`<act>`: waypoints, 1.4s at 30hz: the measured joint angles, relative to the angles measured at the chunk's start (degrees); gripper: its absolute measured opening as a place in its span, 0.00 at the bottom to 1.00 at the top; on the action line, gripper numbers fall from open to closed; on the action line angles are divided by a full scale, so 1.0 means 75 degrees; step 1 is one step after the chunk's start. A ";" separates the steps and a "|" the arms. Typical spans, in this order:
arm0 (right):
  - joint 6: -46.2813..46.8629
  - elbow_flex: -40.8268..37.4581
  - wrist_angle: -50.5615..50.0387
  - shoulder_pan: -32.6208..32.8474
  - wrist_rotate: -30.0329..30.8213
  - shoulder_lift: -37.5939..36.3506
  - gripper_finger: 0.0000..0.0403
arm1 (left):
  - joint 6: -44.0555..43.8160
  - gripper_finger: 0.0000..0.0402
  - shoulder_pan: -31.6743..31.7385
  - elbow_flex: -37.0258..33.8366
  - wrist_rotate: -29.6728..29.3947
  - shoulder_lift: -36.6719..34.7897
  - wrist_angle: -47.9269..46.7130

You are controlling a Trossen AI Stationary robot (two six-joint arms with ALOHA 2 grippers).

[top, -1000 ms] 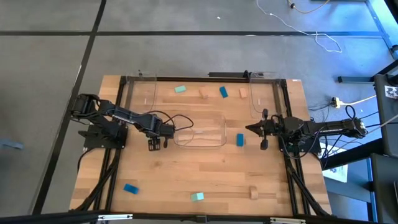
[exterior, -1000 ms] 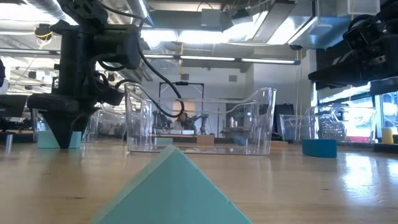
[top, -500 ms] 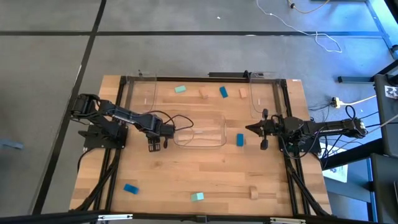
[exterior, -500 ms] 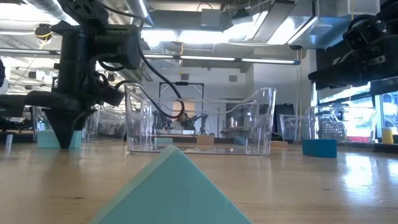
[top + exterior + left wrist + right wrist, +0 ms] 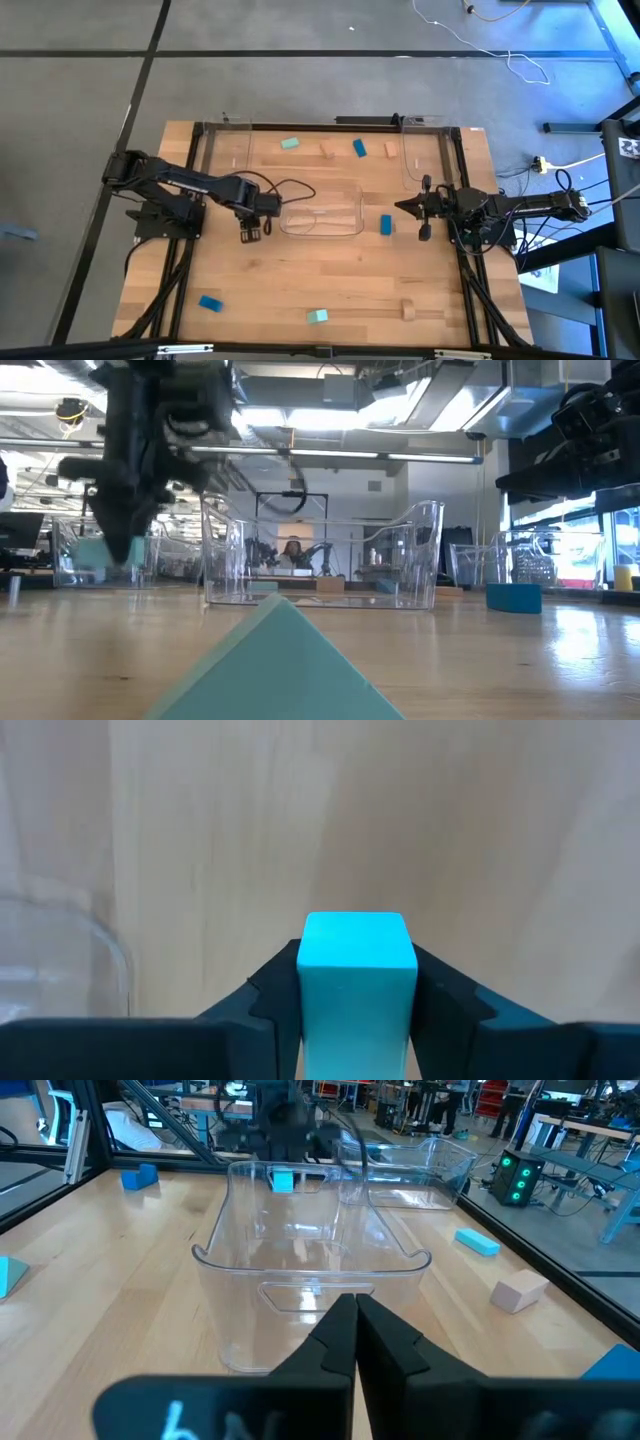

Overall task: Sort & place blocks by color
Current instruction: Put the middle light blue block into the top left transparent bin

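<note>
My left gripper (image 5: 252,232) hangs just left of the clear tray (image 5: 320,208), shut on a small teal-blue block (image 5: 358,980). In the low view the block (image 5: 100,550) shows beside the gripper (image 5: 125,555), above the table top. My right gripper (image 5: 403,207) waits shut at the tray's right end, level with the table, next to a blue block (image 5: 386,225) lying flat. Other blocks lie flat on the wood: mint (image 5: 290,143), tan (image 5: 327,151), blue (image 5: 359,148) and tan (image 5: 390,150) at the far edge; blue (image 5: 210,302), mint (image 5: 318,316) and tan (image 5: 408,310) at the near edge. My left gripper pinches the teal-blue block between its two fingers (image 5: 275,995), one on each of two opposite side faces. The fingers come from above, pointing down. One long side face (image 5: 358,935) of the block faces the table. The block is lifted clear of the wood.
The clear tray (image 5: 310,1260) stands in the table's middle between both grippers. Two more clear trays (image 5: 232,150) (image 5: 428,155) stand at the far corners. A dark frame (image 5: 330,125) borders the table. A mint block (image 5: 280,660) fills the low view's foreground. Bare wood lies near of the middle tray.
My left gripper has risen straight up from the table, having shut on the teal-blue block. The block, which lay on the wood a second ago, is now lifted clear. The left arm's rear joints have shifted toward the table's left.
</note>
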 joint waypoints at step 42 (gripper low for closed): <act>0.1573 0.4958 -0.4871 -0.0010 0.1889 0.2261 0.02 | -0.0990 0.32 0.6017 0.2496 -0.1188 -0.0416 -0.1771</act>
